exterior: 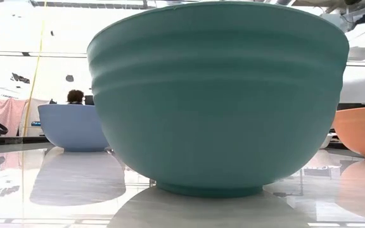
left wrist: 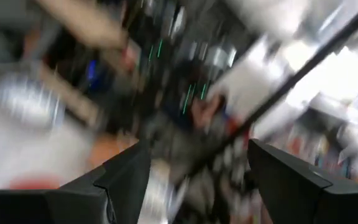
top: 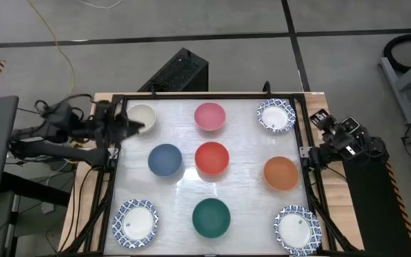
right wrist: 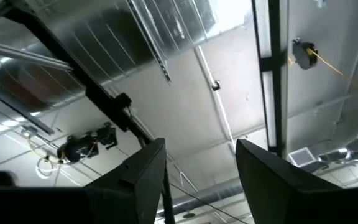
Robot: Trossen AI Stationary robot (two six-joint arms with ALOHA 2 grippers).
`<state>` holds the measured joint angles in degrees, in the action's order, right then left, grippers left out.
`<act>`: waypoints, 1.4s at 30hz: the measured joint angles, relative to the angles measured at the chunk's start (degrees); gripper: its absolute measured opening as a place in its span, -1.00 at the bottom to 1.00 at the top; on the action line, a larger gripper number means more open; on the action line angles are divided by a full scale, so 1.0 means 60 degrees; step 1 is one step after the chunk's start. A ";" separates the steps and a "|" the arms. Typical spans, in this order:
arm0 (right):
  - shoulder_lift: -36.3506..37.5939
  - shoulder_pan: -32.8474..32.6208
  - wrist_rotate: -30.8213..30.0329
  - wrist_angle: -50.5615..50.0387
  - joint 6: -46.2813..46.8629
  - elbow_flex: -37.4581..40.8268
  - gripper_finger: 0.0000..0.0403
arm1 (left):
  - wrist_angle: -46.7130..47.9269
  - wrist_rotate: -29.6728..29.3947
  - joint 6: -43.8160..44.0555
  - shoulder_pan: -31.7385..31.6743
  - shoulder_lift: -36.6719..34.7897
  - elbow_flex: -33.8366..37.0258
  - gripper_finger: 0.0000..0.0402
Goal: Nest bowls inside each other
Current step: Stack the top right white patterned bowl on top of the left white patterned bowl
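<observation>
Here, six small round bowls and three blue-and-white plates sit separately in a three-by-three grid on the glossy white table (top: 248,182).
Left gripper (top: 135,128), fingers spread, reaches beside the plain cream bowl (top: 143,116); right gripper (right wrist: 201,180), likewise spread, is raised off the table's right edge.

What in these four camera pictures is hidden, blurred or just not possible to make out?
- Low view: the dark green bowl fills the picture and hides the middle of the table; the blue bowl and orange bowl show only partly.
- Left wrist view: motion blur; nothing beyond the left gripper can be identified.
- Right wrist view: the right gripper points at the ceiling, so no bowls show.
</observation>
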<state>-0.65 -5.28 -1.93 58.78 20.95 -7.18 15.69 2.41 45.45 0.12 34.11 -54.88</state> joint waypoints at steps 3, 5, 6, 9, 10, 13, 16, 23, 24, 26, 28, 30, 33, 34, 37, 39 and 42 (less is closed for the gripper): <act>-0.0006 0.0000 -0.0384 -0.0430 -0.0003 0.0000 0.08 | 0.2343 0.1359 0.0477 0.0004 0.0765 -0.0867 0.28; -0.0005 0.0000 -0.0828 -0.1000 0.0000 -0.0010 0.08 | 0.3620 0.2459 0.0780 0.0004 0.1294 -0.1314 0.28; -0.0004 0.0000 -0.1206 -0.1470 0.0003 -0.0026 0.08 | 0.4228 0.3045 0.0955 0.0010 0.1539 -0.1475 0.28; -0.0029 0.0004 -0.2215 -0.3769 0.0484 -0.0413 0.08 | 0.5499 0.4412 0.1419 0.0229 0.2159 -0.1716 0.28; -0.0077 0.0004 -0.2482 -0.4765 0.0762 -0.0675 0.08 | 0.5723 0.4669 0.1465 0.0376 0.2318 -0.1729 0.28; -0.0523 0.0004 -0.2744 -0.7813 0.1488 -0.1830 0.08 | 0.6332 0.4850 0.1381 0.0927 0.2625 -0.1733 0.28; -0.1513 0.0004 -0.2714 -1.0266 0.1981 -0.3276 0.08 | 0.6669 0.4713 0.1280 0.1581 0.2863 -0.1737 0.28; -0.4382 0.0015 -0.2881 -1.4070 0.1542 -0.6603 0.08 | 0.7321 0.3703 0.1692 0.3105 0.3103 -0.1747 0.28; -0.4832 0.0042 -0.3202 -1.4835 0.1560 -0.7080 0.08 | 0.7340 0.3414 0.1803 0.3278 0.3116 -0.1745 0.28; -0.5664 0.0142 -0.3978 -1.6643 0.1906 -0.7957 0.08 | 0.7230 0.2815 0.2059 0.3493 0.3122 -0.1747 0.28; -0.6536 0.0269 -0.4463 -1.8393 0.2323 -0.8718 0.08 | 0.7168 0.2280 0.2355 0.3567 0.3126 -0.1745 0.28; -0.7361 0.0449 -0.4561 -1.9758 0.2419 -0.9254 0.08 | 0.7041 0.1837 0.2620 0.3604 0.3122 -0.1747 0.28; -0.8684 0.0732 -0.4413 -2.0981 0.2161 -0.9597 0.08 | 0.6743 0.1537 0.2704 0.3606 0.3118 -0.1745 0.28; -0.9111 0.0814 -0.4385 -2.1182 0.1983 -0.9623 0.08 | 0.6604 0.1509 0.2675 0.3606 0.3115 -0.1747 0.28; -1.0363 0.1014 -0.4365 -2.1657 0.1552 -0.9635 0.08 | 0.6307 0.1456 0.2577 0.3603 0.3115 -0.1744 0.28; -1.1193 0.1143 -0.4362 -2.1842 0.1314 -0.9602 0.08 | 0.6039 0.1455 0.2566 0.3606 0.3115 -0.1744 0.28; -1.2028 0.1445 -0.4416 -2.2107 0.1012 -0.9617 0.08 | 0.5765 0.1267 0.2546 0.3606 0.3115 -0.1744 0.28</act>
<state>-72.82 3.39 -28.42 -73.86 27.02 -64.88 50.28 10.01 60.72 21.76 52.80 -65.34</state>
